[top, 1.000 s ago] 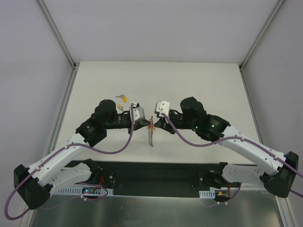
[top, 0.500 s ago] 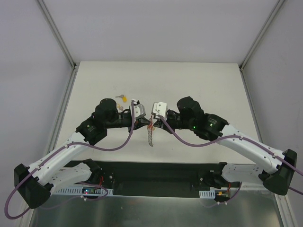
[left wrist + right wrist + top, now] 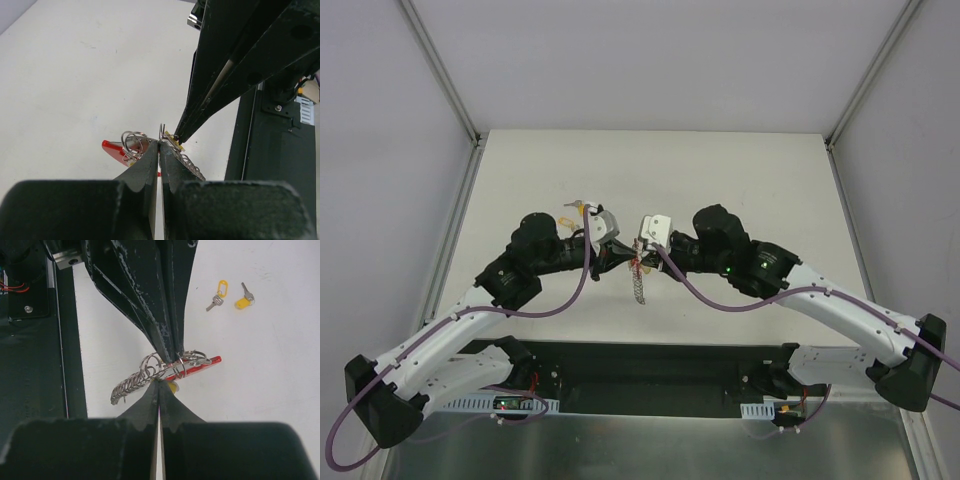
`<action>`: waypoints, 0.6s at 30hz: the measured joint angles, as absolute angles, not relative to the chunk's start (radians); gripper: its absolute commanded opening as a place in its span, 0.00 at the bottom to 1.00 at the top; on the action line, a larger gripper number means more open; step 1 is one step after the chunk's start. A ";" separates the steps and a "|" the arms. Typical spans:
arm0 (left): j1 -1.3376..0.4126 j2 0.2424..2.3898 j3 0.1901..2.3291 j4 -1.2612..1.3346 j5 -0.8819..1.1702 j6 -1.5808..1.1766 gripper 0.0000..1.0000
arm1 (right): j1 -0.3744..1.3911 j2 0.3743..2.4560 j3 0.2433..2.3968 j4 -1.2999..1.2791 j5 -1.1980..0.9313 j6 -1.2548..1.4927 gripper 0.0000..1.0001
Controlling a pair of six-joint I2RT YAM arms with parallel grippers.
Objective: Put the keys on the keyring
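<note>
The keyring (image 3: 200, 365) is a red clip joined to several wire rings and a ribbed metal chain (image 3: 130, 386), held well above the table. My left gripper (image 3: 160, 145) is shut on one of its thin wire rings. Coming in from the opposite side, my right gripper (image 3: 159, 381) is shut on a key whose yellow head (image 3: 172, 386) shows beside its tips, right against the rings. Seen from above, both grippers meet at the table's middle with the chain (image 3: 638, 287) hanging below them. Two more yellow-headed keys (image 3: 217, 295) lie loose on the table.
The loose keys (image 3: 582, 208) lie just behind my left wrist. The white table (image 3: 740, 180) has metal frame posts at its back corners. A black base plate (image 3: 650, 365) runs along the near edge.
My left wrist has swung left and turned, and the right gripper has barely moved. The keyring has hardly shifted. Both grippers stay shut.
</note>
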State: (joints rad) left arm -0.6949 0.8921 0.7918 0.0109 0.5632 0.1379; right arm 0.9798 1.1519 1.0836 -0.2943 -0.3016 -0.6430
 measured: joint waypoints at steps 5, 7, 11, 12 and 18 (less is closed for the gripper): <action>-0.695 0.859 0.730 0.115 0.547 0.066 0.00 | 0.982 1.138 1.044 -0.225 -0.311 -0.620 0.01; -0.695 0.857 0.706 0.157 0.545 0.041 0.00 | 0.982 1.127 1.023 -0.204 -0.312 -0.610 0.01; -0.695 0.857 0.672 0.233 0.542 -0.008 0.00 | 0.980 1.105 0.997 -0.175 -0.312 -0.600 0.01; -0.695 0.857 0.665 0.252 0.540 -0.017 0.00 | 0.978 1.098 0.994 -0.167 -0.311 -0.598 0.01; -0.695 0.842 0.597 0.370 0.515 -0.061 0.07 | 0.971 1.079 0.983 -0.157 -0.306 -0.588 0.01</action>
State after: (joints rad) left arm -0.6949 0.8417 0.5972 0.3702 0.5152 -0.0612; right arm 0.9707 1.0790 0.9829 -0.1574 -0.3061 -0.5884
